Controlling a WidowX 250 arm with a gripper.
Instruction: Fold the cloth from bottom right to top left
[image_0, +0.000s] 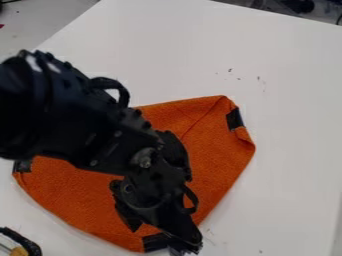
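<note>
From where I stand, the jaws (182, 245) are at the near edge of the orange cloth (224, 155), beside its near dark patch (155, 242); whether they are open or closed, I cannot tell. Grip at this patch: it is probably stiffer than the light, limp fabric. The matte, fuzzy surface should resist slipping. Farther back, a crease runs toward the far corner. Beyond lies the smooth white desk (294, 90).
</note>
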